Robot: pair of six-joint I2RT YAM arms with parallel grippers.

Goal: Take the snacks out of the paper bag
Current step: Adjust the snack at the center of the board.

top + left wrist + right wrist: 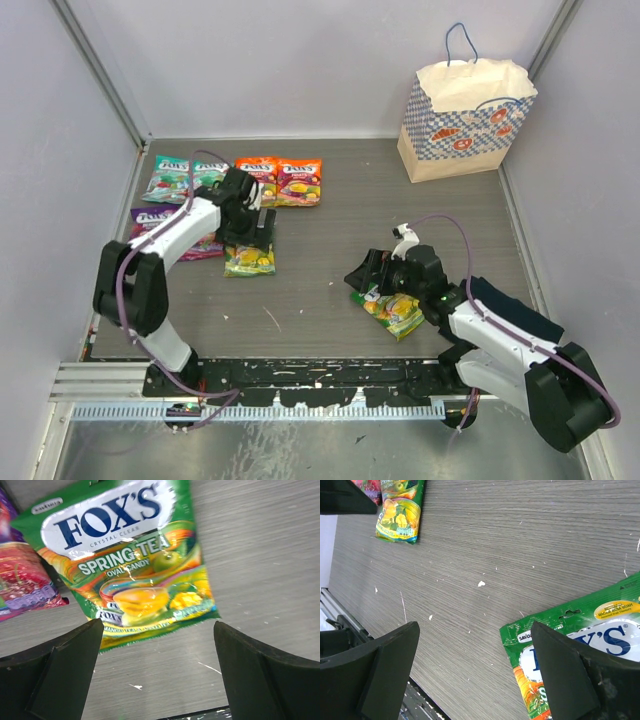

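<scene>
- From overhead, the paper bag (465, 115) stands upright in the far right corner of the desk (330, 215). It is beige with a blue-white checkered band and a blue cord handle, and it is well apart from both arms. Neither wrist view catches it.
- Only the overhead view takes in all the snacks (257, 172) lying flat at the far left. There are two teal and two orange, with purple ones just nearer, partly under the left arm.
- The left tool (255, 238) hangs over a green-yellow packet (249, 261).
- The left wrist view brings that packet (135, 565) close. It is glossy film with a white oval logo, "Spring Tea", a pictured cup and a flat lower edge.
- In that wrist view the left tool (160, 675) is spread wide with nothing in it, and the packet lies on the desk beyond the tips. A purple-red packet (25, 590) shows at the left edge.
- The right tool (365, 278) sits right of the desk's middle, just beside a second green packet (392, 312).
- In the right wrist view its blunt black fingers (385, 670) stand wide apart and empty. That packet (580, 645) lies flat, partly behind one finger, and I cannot tell whether they touch.
- Up close the desk is grey wood-grain laminate dotted with white flecks.
</scene>
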